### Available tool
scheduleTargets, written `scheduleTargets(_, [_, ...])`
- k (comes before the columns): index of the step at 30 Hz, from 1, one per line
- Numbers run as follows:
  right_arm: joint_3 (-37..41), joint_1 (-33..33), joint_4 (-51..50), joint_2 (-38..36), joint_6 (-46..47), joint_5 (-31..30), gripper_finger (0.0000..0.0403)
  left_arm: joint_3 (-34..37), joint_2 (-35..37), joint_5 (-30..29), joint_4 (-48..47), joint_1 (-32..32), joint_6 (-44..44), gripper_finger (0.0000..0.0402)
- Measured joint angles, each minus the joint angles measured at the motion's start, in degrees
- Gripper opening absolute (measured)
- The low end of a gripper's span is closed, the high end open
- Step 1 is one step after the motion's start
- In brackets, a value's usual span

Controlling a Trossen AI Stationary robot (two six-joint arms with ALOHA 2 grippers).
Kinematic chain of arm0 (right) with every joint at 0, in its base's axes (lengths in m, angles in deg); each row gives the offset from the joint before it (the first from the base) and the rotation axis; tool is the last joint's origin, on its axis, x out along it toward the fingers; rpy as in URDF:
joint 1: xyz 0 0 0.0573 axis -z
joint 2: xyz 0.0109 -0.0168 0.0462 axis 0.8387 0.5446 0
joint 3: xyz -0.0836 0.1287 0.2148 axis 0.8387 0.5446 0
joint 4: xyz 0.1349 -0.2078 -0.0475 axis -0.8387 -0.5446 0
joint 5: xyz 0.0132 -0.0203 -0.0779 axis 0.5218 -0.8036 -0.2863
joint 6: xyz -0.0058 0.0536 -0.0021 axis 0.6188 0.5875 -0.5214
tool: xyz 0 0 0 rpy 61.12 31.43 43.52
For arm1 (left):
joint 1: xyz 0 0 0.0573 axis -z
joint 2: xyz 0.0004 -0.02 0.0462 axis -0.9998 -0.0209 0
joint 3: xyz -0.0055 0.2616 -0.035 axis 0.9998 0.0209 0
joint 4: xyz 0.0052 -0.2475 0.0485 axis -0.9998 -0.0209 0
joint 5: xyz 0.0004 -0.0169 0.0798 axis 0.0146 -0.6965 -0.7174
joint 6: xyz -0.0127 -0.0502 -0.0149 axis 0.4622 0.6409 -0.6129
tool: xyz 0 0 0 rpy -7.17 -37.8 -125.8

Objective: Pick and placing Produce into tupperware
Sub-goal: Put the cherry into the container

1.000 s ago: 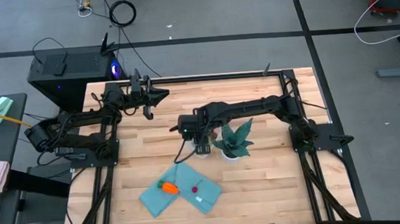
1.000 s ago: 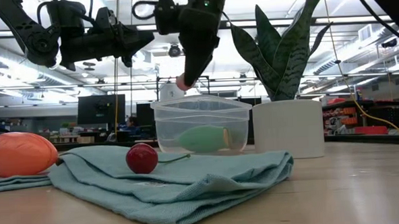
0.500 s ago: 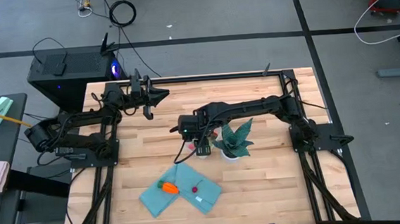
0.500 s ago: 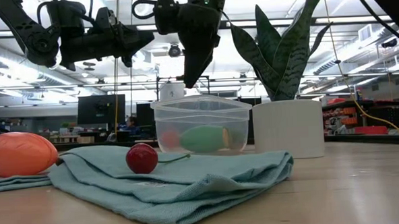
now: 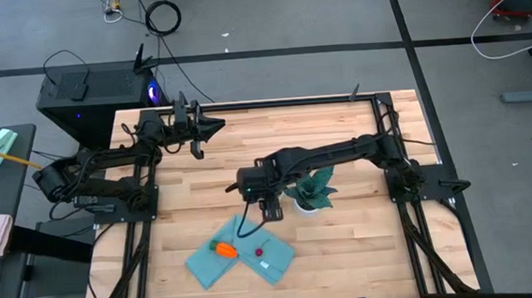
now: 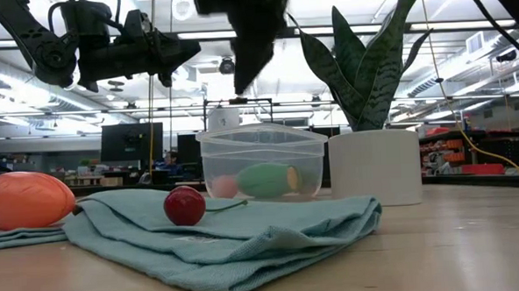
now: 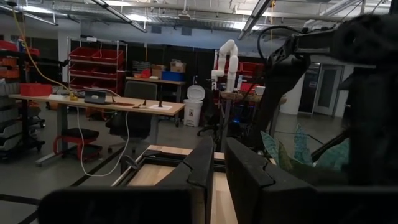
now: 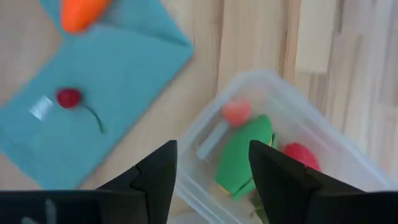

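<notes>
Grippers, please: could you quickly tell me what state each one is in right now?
Left gripper: shut, holding nothing, raised over the table's far left side.
Right gripper: open, empty, above the clear box.

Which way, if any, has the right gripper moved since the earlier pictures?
Yes. In the high view the right gripper has shifted away from the potted plant toward the teal cloth; in the low view it has risen above the tupperware.
</notes>
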Motion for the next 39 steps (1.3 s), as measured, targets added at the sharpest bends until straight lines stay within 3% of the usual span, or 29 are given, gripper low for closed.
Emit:
scheduleTargets(7, [-7.58,-5.14,2.98,-0.02,3.03,-0.16,0.0202,0.00,0.00,0.01,0.02,0.02,0.04,0.0044])
scheduleTargets(14, [-8.79,-14.22,15.97,-0.04,6.08,-0.56,0.0202,0.00,0.00,0.02,0.02,0.02,0.11,0.0048])
scheduleTargets(22, [-8.79,-22.14,19.46,-0.04,10.67,-9.94,0.0197,0.00,0.00,0.02,0.00,0.02,0.66,0.0048])
scheduleTargets(29, [-8.80,-25.19,31.68,2.15,9.12,-9.80,0.0197,0.02,-0.02,0.01,-0.07,0.02,0.63,0.0044])
scheduleTargets(39, [-8.70,-24.20,28.14,4.66,6.81,-9.08,0.0197,0.02,-0.02,0.02,-0.92,0.00,0.59,0.0048])
